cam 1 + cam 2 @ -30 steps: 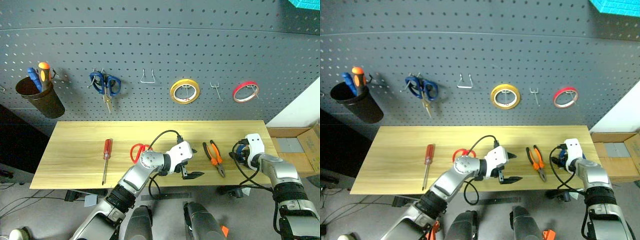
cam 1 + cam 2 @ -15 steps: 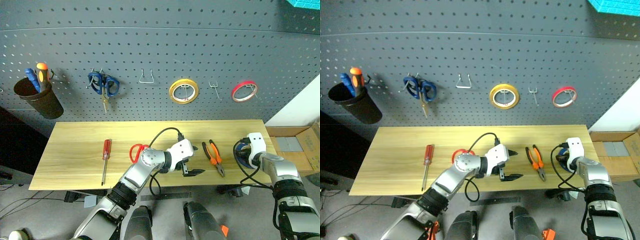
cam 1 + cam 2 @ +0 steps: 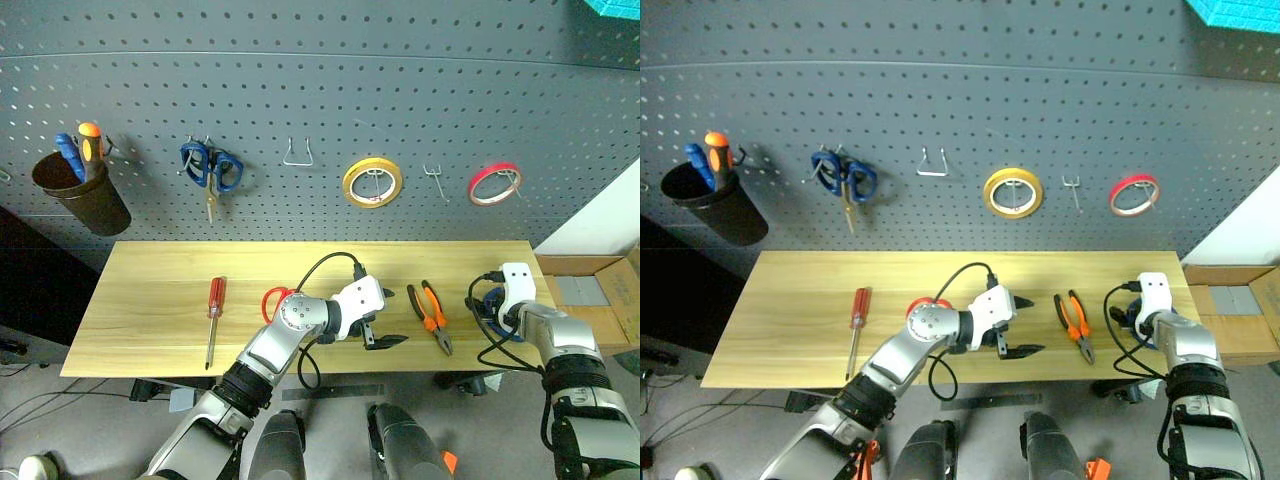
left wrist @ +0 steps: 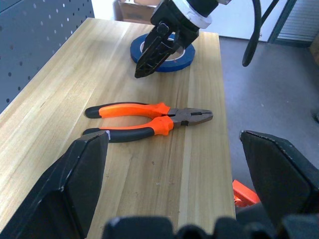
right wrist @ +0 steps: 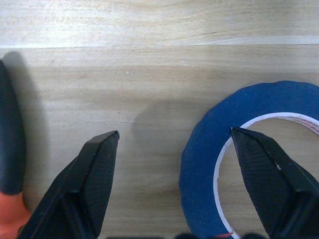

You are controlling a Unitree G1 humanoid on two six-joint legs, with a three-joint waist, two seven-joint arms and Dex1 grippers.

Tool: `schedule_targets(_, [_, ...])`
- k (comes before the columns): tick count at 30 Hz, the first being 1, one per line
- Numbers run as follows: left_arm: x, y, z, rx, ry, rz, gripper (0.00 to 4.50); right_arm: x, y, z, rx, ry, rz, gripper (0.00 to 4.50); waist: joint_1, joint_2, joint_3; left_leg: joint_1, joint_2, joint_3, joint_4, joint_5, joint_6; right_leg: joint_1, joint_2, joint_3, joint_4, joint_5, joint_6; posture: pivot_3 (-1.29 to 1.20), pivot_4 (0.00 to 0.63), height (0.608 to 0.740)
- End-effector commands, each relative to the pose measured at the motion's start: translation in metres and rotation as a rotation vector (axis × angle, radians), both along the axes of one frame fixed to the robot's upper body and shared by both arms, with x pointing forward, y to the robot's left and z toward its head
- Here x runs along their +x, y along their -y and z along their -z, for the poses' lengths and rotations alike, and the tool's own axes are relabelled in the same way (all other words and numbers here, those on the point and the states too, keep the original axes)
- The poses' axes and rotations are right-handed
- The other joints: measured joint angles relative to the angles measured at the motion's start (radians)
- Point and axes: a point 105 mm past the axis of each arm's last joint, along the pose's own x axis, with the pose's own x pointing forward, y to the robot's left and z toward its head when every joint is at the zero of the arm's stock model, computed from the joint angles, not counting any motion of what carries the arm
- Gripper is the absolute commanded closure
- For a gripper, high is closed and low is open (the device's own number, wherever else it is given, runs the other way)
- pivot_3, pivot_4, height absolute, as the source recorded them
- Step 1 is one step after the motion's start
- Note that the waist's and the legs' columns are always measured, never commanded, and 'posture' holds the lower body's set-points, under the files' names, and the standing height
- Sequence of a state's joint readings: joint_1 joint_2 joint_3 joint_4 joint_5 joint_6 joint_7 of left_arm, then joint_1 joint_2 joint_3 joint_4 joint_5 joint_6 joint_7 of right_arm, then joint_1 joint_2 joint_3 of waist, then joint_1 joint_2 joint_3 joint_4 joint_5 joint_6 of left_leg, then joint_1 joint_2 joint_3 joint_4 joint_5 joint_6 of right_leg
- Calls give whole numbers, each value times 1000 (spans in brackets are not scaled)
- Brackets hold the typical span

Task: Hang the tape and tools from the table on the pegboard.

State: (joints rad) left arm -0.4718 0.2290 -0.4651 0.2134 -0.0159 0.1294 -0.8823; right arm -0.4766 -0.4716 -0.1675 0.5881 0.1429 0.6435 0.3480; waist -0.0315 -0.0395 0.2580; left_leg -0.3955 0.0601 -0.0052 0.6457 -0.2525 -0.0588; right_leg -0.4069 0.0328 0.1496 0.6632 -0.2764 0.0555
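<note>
Your right gripper [image 5: 172, 149] hangs spread over the blue roll of tape [image 5: 249, 164] at the right end of the table [image 3: 150, 300]. One finger sits over the roll's white-lined core, the other over bare wood beside it; it grasps nothing. The tape is a thin, flat blue ring lying on the planks. Just left of it are the pliers [image 4: 144, 118], with orange-and-black handles and grey jaws that point toward the near edge.

Your left gripper [image 3: 385, 325] is wide apart and empty, near the table's middle, aimed right toward the pliers. Red scissor handles [image 3: 277, 299] show just left of that arm. The red-handled screwdriver [image 3: 212, 318] lies further left, shaft toward the near edge.

Behind, the pegboard [image 3: 320, 120] holds a yellow roll [image 3: 371, 182], a red roll [image 3: 493, 184] and blue-handled scissors [image 3: 210, 172].
</note>
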Motion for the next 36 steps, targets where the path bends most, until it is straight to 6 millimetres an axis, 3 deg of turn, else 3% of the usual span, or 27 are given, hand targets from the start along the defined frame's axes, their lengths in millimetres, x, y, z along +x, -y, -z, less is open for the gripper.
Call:
schedule_targets(1, [1,2,-8,-21,34,5,0,-9,8,8,-14,-44,42,836,0,0,0,-1,0,0,0,0,0,0,-1,0,-1,0,0,39,276,740])
schedule_targets(8, [2,2,-9,-25,33,1,0,-8,2,-19,4,3,120,836,1,3,2,-5,-1,-1,-1,0,0,-4,-1,-1,-1,0,0,30,276,740])
schedule_targets(20, [2,6,-11,-33,33,9,0,-11,-6,-37,-4,30,157,836,-2,11,6,-6,-1,1,-1,0,0,-6,-1,1,-1,0,1,19,281,740])
schedule_targets(27, [3,5,-11,-33,32,8,0,-21,10,-17,-29,-37,217,836,-2,11,7,-7,-1,1,-2,0,0,-8,-1,1,-1,0,1,28,284,740])
schedule_targets(36, [-1,4,-10,-30,26,12,0,-25,1,8,106,-117,274,836,-2,11,7,-7,-1,2,-1,0,0,-8,-1,1,-1,0,1,33,288,740])
